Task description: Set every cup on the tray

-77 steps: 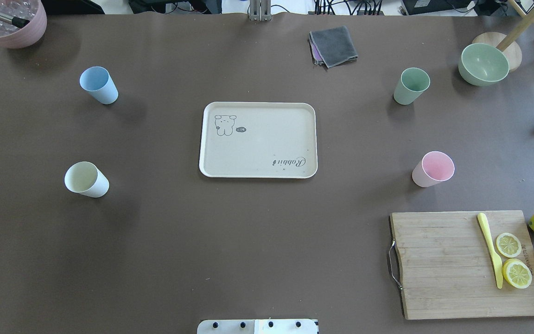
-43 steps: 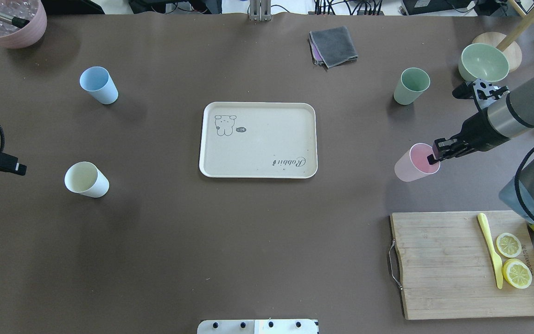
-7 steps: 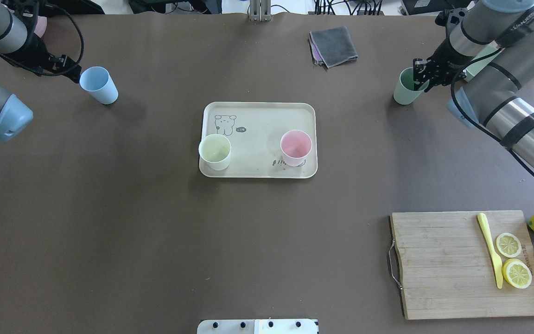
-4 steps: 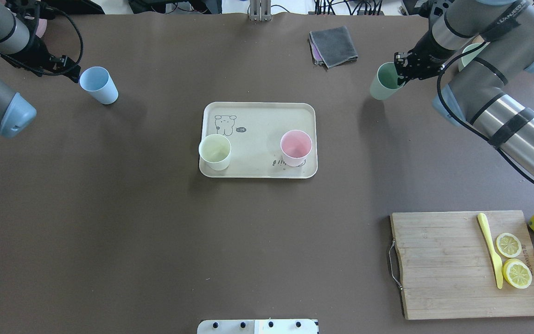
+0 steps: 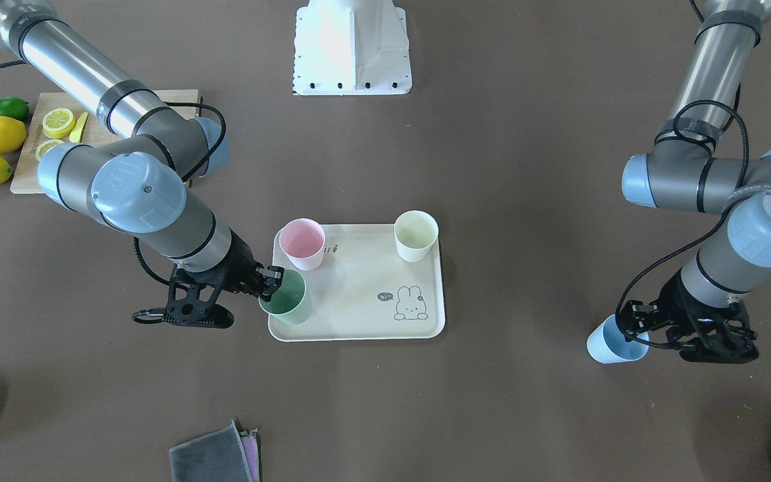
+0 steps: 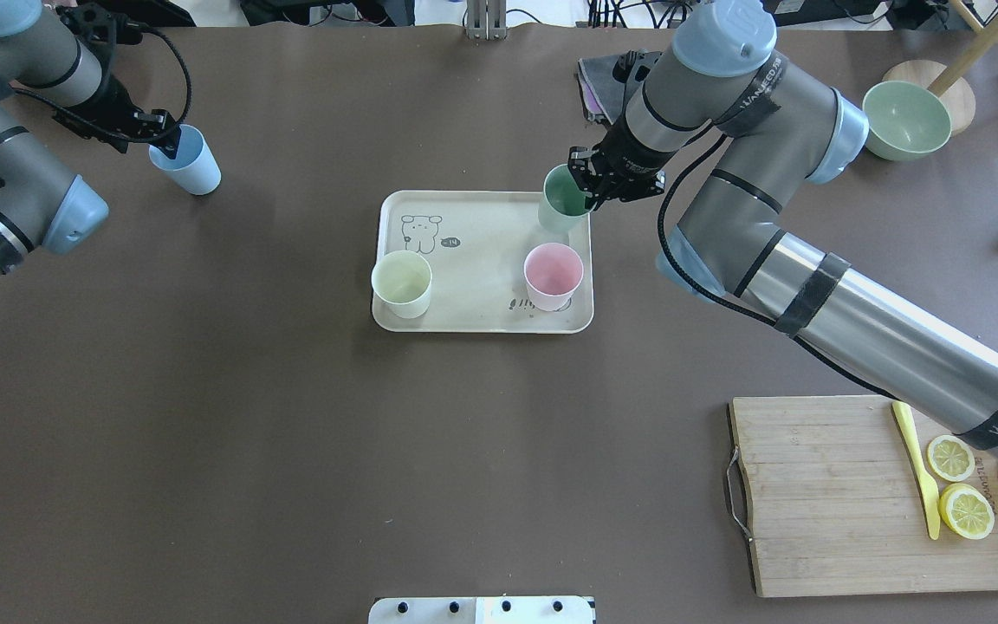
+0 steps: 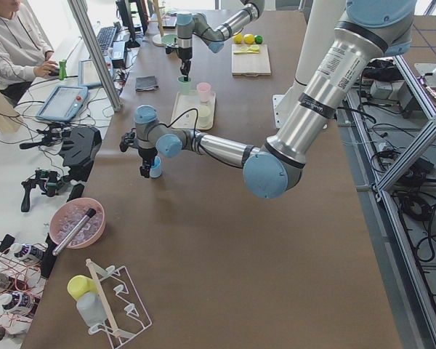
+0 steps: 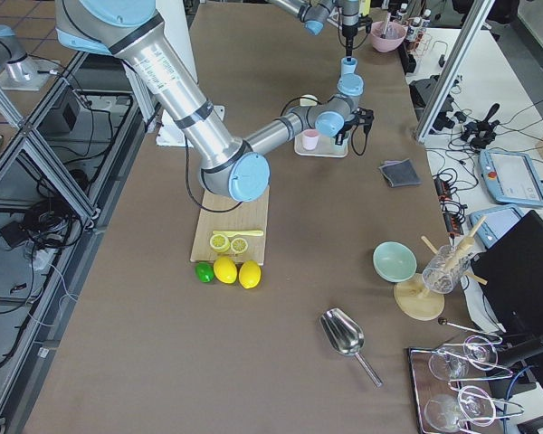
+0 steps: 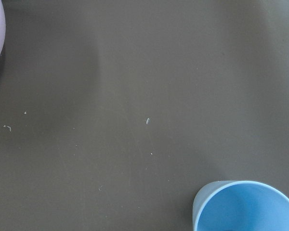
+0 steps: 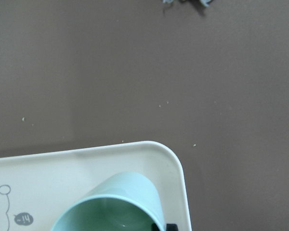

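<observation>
- Gripping the green cup (image 6: 560, 210) by its rim, the right gripper (image 6: 591, 185) is holding it at the far right corner of the tray (image 6: 482, 260), as seen from behind the robot. One finger is sitting inside the cup and the other outside.
- That arm's wrist camera is showing the green cup's mouth over the tray's rounded corner. Whether the cup's base is touching the tray cannot be told.
- The pink cup (image 6: 553, 276) is standing upright on the tray near its right edge, close to the green cup.
- The cream cup (image 6: 402, 283) is standing upright at the tray's near left corner, well apart from the pink one and just on the near side of the rabbit drawing (image 6: 418, 234).
- The blue cup (image 6: 189, 165) is standing on the brown table (image 6: 291, 451), far off to the robot's left and well apart from the tray.
- The left gripper (image 6: 168, 144) is hovering at the blue cup's rim, with a dark fingertip showing over its mouth. Whether it is pinching the rim or standing apart from it cannot be told.
- A wooden board (image 6: 828, 494) is lying at the near right, carrying two lemon slices (image 6: 949, 458) and a yellow knife (image 6: 919, 468).
- A green bowl (image 6: 906, 119) is sitting at the far right, and a folded grey cloth (image 5: 211, 458) is lying near the far edge.
</observation>
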Robot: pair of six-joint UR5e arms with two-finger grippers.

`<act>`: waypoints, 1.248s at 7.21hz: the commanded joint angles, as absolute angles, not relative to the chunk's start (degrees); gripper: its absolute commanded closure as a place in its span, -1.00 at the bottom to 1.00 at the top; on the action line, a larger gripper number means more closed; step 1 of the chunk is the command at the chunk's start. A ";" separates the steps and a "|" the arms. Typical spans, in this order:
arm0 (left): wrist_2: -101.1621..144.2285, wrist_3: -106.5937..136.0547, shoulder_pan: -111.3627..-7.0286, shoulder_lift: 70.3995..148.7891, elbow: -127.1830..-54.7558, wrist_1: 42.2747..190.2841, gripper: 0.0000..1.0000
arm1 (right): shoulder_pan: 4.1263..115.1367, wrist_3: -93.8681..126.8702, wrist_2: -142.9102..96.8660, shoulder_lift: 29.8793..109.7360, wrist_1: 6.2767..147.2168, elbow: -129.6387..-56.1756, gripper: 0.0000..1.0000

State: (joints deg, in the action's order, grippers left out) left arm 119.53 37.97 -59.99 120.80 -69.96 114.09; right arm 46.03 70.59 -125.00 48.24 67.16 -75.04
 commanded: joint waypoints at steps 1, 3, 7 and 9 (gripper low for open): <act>120.14 39.46 -59.15 120.76 -69.96 114.87 0.99 | 44.65 70.75 -124.28 48.43 67.24 -75.41 0.19; 123.21 41.90 -59.24 123.29 -70.92 114.00 1.00 | 46.13 70.58 -124.80 48.16 67.32 -76.37 -1.00; 125.60 57.19 -50.82 132.95 -75.59 109.95 1.00 | 51.67 66.12 -127.44 51.66 67.32 -77.34 -1.00; 119.29 60.64 -45.10 135.60 -75.15 110.04 1.00 | 52.82 62.23 -127.53 54.22 67.06 -77.34 -1.00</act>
State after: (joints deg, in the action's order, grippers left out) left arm 122.42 58.61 -48.05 133.83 -75.35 110.02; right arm 52.04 64.23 -127.41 52.73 67.19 -77.34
